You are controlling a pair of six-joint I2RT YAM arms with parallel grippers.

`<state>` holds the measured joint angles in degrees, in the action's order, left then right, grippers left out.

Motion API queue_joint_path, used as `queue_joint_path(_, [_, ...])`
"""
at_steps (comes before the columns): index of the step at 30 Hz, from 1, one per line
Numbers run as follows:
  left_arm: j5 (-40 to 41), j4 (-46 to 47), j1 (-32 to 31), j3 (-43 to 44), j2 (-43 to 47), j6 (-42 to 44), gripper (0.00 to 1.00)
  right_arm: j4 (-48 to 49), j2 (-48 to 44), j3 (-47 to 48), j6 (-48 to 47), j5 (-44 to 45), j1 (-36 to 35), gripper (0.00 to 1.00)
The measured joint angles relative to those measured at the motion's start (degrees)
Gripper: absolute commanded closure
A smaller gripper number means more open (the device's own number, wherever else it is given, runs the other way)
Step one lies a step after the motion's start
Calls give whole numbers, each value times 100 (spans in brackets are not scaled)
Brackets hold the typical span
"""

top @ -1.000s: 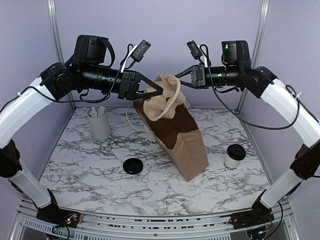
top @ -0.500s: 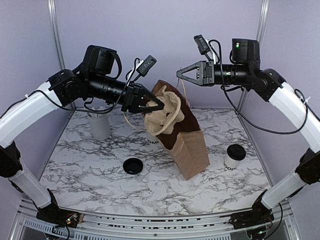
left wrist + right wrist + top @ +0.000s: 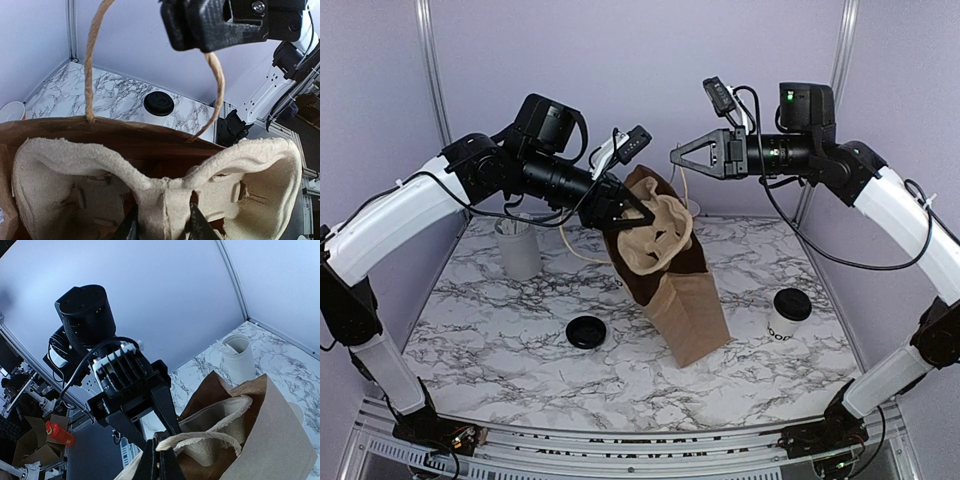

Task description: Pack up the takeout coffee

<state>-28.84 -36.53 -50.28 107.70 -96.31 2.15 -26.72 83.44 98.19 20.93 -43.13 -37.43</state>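
Observation:
The takeout coffee (image 3: 788,315), a white cup with a black lid, stands on the table right of the brown paper bag (image 3: 690,310); the left wrist view shows this coffee (image 3: 159,105) beyond the bag's rim. A beige pulp cup carrier (image 3: 655,235) sits tilted in the bag's mouth. My left gripper (image 3: 638,212) holds the carrier's centre ridge (image 3: 165,200). Above the bag, my right gripper (image 3: 674,156) is shut on the bag's twine handle (image 3: 217,80), holding it taut.
A loose black lid (image 3: 585,332) lies on the marble table left of the bag. A white cup of thin white sticks (image 3: 518,245) stands at the back left. The bag leans toward the back left, and purple walls close off the back and sides.
The left gripper has pushed the carrier rightward and deeper into the bag's mouth. The right gripper has stayed above the bag, holding the handle up, and the bag still leans.

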Motion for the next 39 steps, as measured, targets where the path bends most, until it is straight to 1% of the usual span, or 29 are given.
queue_joint_path(11, [848,-369,0,63,-83,542,68,-59,0,-83,-57,-44,-63,100])
queue_joint_path(21, [1176,-549,0,63,-179,774,68,-166,-13,-208,-221,-48,-155,100])
queue_joint_path(29, [1672,-557,-13,31,-179,892,66,-227,-118,-313,-286,-28,-157,100])
queue_joint_path(33, [1904,-562,-109,-87,-181,927,66,-232,-136,-315,-280,20,-157,100])
queue_joint_path(39, [2190,-584,-417,-122,-372,944,66,-197,-133,-315,-205,131,-157,100])
